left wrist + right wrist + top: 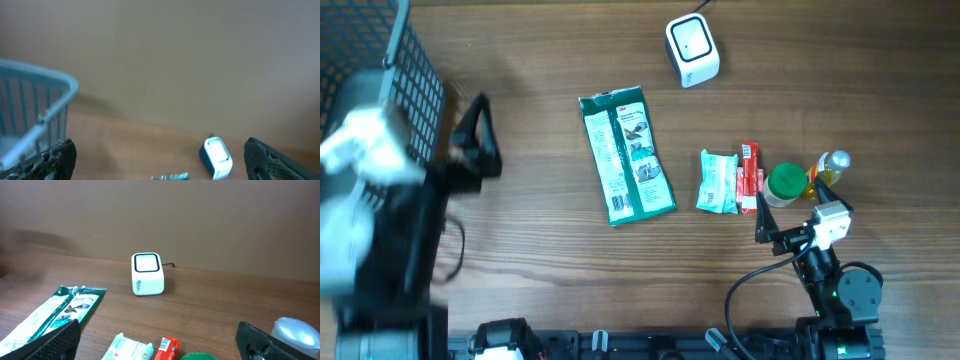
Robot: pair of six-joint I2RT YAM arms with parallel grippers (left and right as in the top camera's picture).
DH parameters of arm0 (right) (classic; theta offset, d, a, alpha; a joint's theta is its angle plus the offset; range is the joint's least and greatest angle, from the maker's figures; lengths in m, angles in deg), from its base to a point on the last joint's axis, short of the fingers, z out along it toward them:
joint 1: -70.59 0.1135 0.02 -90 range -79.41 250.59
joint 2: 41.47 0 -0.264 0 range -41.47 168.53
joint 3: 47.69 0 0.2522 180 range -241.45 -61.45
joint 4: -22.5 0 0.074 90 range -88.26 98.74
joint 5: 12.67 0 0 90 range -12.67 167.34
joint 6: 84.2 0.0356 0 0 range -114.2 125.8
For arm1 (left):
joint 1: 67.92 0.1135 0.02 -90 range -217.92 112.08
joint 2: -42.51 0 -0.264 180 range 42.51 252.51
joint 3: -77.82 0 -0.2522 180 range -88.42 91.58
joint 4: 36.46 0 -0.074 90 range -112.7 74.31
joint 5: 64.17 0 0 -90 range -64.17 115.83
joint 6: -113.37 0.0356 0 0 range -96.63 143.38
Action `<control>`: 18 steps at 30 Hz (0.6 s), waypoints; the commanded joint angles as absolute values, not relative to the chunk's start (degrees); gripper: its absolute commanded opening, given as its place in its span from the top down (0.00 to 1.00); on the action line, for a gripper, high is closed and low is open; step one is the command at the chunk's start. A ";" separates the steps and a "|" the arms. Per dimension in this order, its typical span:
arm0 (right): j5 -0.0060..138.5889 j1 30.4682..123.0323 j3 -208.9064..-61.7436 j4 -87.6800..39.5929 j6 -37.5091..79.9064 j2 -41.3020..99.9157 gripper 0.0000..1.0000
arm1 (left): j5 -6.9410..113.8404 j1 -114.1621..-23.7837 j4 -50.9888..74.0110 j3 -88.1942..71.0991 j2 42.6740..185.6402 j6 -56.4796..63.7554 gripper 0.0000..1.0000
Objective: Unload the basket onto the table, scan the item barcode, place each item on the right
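A white barcode scanner (692,50) stands at the back of the wooden table; it also shows in the right wrist view (147,274) and the left wrist view (216,157). A long green package (626,155) lies flat in the middle. To its right lie a small pale green pack (718,182) and a red packet (750,178). My left gripper (477,132) hovers open at the left, holding nothing. Just in front of the small items, my right gripper (788,224) is open and empty. The red packet (167,349) lies between its fingers' line of sight.
A blue-grey plastic basket (380,80) fills the far left corner, close to my left arm. A green-lidded jar (785,183) and a yellow bottle with a silver cap (830,168) stand right of the red packet, near my right gripper.
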State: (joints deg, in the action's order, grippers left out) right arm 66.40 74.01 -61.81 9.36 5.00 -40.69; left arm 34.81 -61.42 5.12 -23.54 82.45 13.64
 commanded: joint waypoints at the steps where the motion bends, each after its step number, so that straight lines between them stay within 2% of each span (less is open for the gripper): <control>1: 65.83 73.72 -61.74 9.58 4.30 -41.04 0.00 | 34.76 -61.05 5.38 -23.21 76.01 13.94 0.00; 9: 65.83 73.72 -61.74 9.58 4.33 -41.04 0.00 | 34.35 -61.05 5.40 -29.60 63.18 13.92 0.00; 13: 65.83 73.72 -61.74 9.56 4.33 -41.04 0.00 | 29.60 -61.05 5.86 -37.40 58.21 13.92 0.00; 18: 65.83 73.72 -61.74 9.58 4.33 -41.04 0.00 | 29.58 -61.05 14.80 -46.34 54.37 13.92 0.00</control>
State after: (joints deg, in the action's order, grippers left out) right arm 66.40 74.01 -61.79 9.36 5.00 -40.69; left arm 30.81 -61.42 10.06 -41.27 56.99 13.64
